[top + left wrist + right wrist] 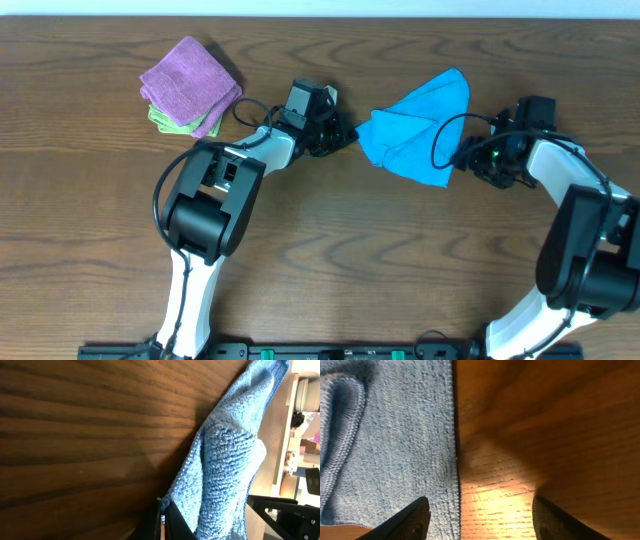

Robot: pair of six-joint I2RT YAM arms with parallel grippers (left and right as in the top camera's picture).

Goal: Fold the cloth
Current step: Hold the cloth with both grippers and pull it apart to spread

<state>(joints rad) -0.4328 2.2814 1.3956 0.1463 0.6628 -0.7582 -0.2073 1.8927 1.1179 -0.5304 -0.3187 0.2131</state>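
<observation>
**One cloth (pixel 420 125), pinched at its left corner**

Well left of the cloth, a purple cloth (pixel 188 78) sits on a green one (pixel 165 122). The left gripper (pixel 345 137) is clenched on the cloth's left corner. The cloth lies crumpled on the counter (pixel 350 260). At its right edge the right gripper (pixel 468 160) is released, one finger above the cloth, the other above bare wood.

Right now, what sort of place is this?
Likely a robotics lab bench: a left arm and right arm mounted at a wooden table, with a blue cloth and stacked folded cloths laid out.
</observation>
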